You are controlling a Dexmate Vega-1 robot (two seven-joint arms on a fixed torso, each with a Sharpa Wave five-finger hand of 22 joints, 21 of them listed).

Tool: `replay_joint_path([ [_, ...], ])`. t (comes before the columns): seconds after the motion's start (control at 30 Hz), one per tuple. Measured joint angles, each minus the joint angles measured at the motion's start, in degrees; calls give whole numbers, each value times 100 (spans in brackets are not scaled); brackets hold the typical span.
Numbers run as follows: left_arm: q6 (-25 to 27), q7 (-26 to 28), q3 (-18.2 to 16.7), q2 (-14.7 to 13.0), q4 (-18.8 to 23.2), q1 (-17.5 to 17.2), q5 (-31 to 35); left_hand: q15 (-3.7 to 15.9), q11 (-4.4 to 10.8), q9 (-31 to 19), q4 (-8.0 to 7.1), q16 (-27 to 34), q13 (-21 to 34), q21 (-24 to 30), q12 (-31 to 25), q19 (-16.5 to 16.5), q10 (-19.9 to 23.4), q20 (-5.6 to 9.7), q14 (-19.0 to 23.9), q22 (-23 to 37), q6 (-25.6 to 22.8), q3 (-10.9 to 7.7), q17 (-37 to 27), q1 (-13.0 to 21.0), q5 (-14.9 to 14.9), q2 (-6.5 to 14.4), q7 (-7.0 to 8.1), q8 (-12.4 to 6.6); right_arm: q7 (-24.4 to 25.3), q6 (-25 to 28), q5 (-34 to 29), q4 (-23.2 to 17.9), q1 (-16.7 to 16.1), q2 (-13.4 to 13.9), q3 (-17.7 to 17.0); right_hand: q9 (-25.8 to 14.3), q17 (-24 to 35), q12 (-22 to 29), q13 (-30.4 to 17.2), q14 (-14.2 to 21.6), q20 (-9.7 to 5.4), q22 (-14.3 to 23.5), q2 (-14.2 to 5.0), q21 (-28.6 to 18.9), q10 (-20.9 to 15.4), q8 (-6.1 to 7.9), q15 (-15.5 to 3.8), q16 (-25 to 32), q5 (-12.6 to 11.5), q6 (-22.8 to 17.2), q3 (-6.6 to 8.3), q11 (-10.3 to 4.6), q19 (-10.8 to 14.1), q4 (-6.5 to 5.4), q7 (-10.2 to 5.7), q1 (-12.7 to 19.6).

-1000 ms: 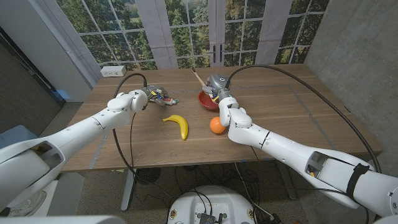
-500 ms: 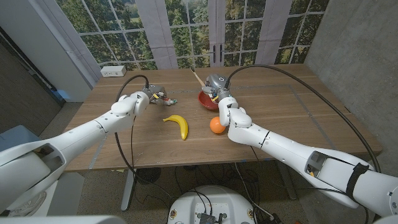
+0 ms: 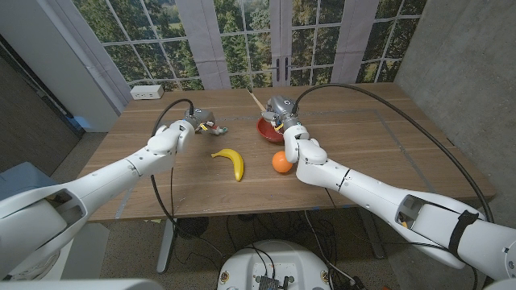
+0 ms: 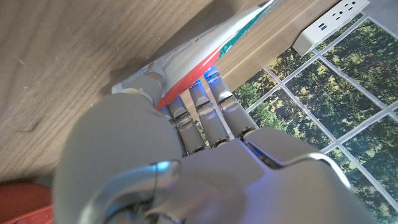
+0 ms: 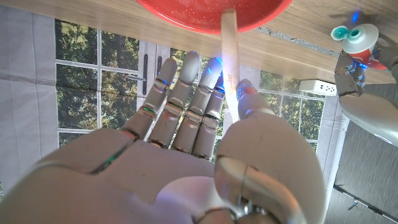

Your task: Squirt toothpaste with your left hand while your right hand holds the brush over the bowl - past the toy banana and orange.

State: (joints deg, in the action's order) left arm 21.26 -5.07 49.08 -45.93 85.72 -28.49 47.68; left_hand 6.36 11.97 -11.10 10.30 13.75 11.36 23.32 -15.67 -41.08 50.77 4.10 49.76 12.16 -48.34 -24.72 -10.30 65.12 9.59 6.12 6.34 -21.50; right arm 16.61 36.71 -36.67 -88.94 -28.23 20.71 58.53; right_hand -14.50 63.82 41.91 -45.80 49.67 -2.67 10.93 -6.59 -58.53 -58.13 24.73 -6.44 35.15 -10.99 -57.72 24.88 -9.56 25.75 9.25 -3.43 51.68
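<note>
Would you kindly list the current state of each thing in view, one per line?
Left hand: grips the toothpaste tube.
Toothpaste tube: held, capped end toward the bowl.
Right hand: holds the toothbrush.
Toothbrush: held, reaching over the bowl.
Red bowl: upright on the table.
Toy banana: lying on the table, untouched.
Toy orange: on the table, beside the right arm.

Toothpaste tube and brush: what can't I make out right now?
- Tube cap end: left wrist view, cut off by the picture's edge; head view, too small.
- Whether paste has come out: too small in every view.
- Brush bristles: right wrist view, hidden behind the thumb.
- Left hand grip: head view, too small.
</note>
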Motion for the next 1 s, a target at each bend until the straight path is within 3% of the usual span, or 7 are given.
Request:
replay_joint_path([
  [0.7, 474, 244, -118, -48, 188, -69, 369, 21, 19, 1, -23, -50, 0, 44, 42, 1, 21, 0, 83, -1, 1, 23, -18, -1, 20, -1, 0, 34, -174, 123, 37, -48, 164, 31, 38, -31, 93, -5, -26, 42, 1, -28, 0, -88, 0, -23, -21, -84, -7, 0, 23, 0, 2, 23, 0, 0],
  [0.73, 474, 244, -207, -106, 337, -108, 370, 21, 19, 1, -23, -50, 0, 44, 42, 1, 20, -1, 83, -1, 1, 24, -26, -1, 20, -1, 0, 34, -558, 349, 144, -51, 171, 33, 41, -31, 103, -5, -26, 42, 1, -28, 0, -88, 0, -24, -21, -91, -6, 0, 23, 0, 2, 23, 0, 0],
  [1.0, 541, 275, -261, -163, 414, -107, 525, 40, 19, 2, -24, -51, -3, 44, 47, 1, 82, 0, 102, -1, 2, 24, -27, -2, 19, -2, 0, 51, -868, 559, 203, -99, 305, 65, 131, -31, 132, -45, -28, 41, 2, -28, -2, -133, 0, -46, -21, -128, -3, 0, 23, 0, -62, 23, 0, -2],
])
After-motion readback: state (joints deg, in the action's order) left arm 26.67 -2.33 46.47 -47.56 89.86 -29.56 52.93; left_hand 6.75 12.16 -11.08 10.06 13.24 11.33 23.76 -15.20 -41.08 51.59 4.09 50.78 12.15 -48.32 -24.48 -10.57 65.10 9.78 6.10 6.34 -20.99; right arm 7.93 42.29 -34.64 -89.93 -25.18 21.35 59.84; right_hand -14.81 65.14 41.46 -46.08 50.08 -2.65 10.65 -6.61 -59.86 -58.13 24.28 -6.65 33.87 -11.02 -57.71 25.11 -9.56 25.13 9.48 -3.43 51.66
